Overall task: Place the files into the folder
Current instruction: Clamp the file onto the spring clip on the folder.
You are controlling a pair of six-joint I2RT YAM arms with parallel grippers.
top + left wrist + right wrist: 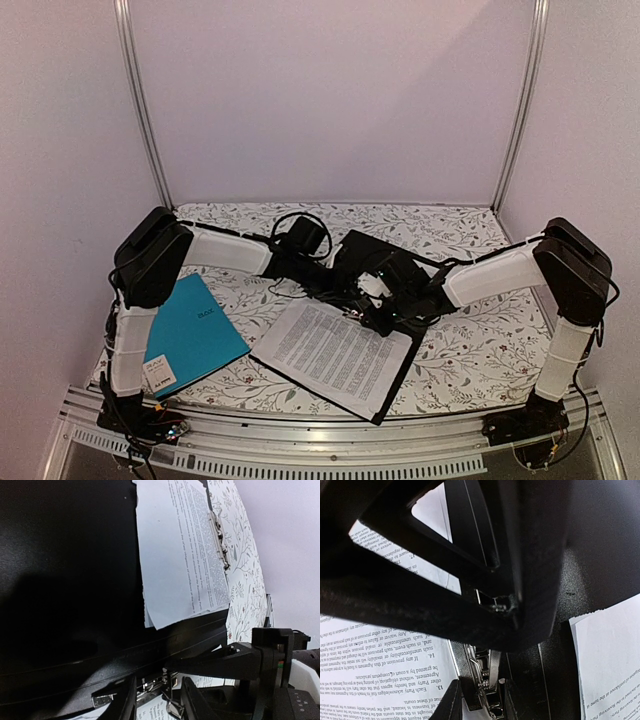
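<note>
The black folder [398, 378] lies open in the middle of the table. The files [335, 355], white printed sheets, lie on its near half. Both grippers meet at the folder's spine. In the left wrist view my left gripper [160, 702] has its fingers close either side of the silver clip [150, 692], below the black cover [65, 580] and a sheet [180, 555]. In the right wrist view my right gripper [480, 705] is closed on the same clip [485, 675], between a printed sheet [375, 670] and the black folder [605, 545]. From above, the left gripper [338, 282] and right gripper [375, 292] nearly touch.
A teal-blue folder [195, 335] lies at the near left beside the left arm's base. A black cable [300, 235] loops behind the left gripper. The floral tablecloth [480, 350] ends at a metal rail at the near edge. White walls enclose the back and sides.
</note>
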